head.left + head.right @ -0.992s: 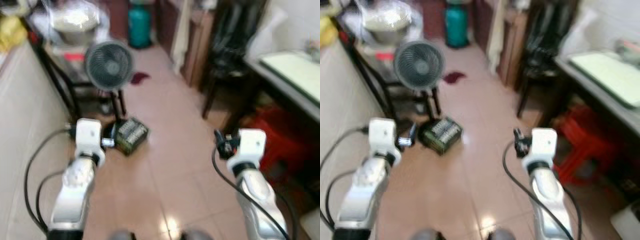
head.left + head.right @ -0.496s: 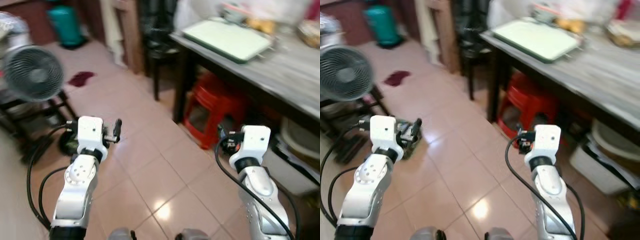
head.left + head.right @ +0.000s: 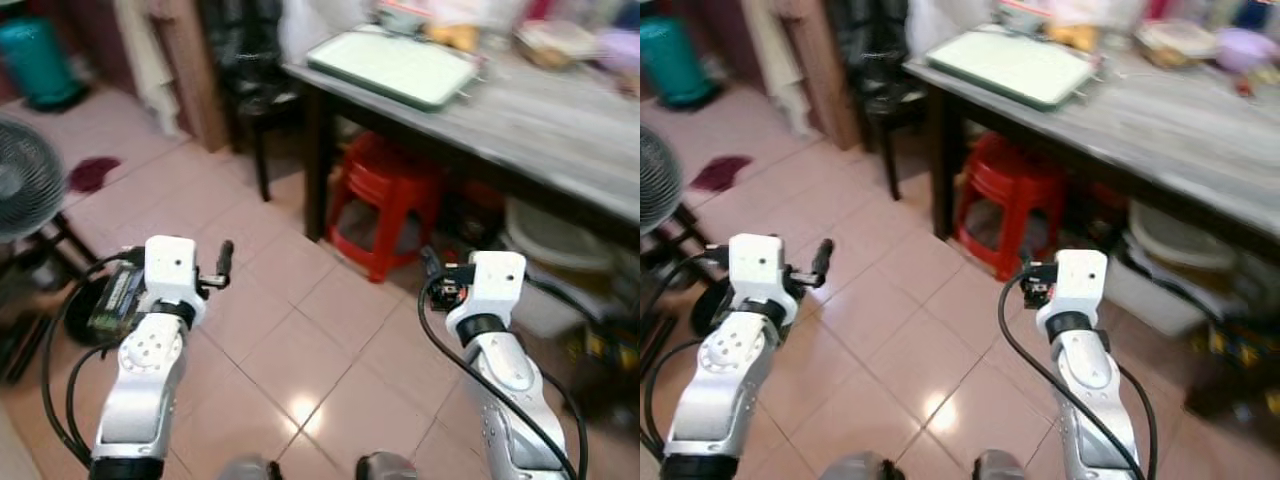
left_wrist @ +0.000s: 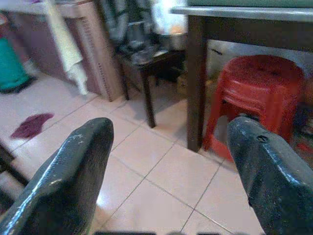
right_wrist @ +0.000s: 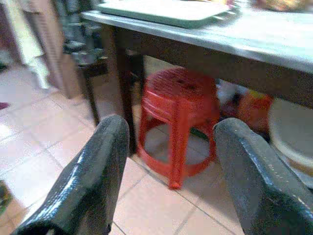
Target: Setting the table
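Approaching the grey table [image 3: 1200, 120] ahead-right with left gripper [image 4: 168, 161] and right gripper [image 5: 168, 166] both wide open and empty; square up, clear the red stool [image 3: 1010, 190] underneath before reaching the tray [image 3: 1010, 65].

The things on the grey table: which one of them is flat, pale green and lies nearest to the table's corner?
The pale green tray. It lies flat at the corner of the grey table, above the red stool; the other things stand further back.
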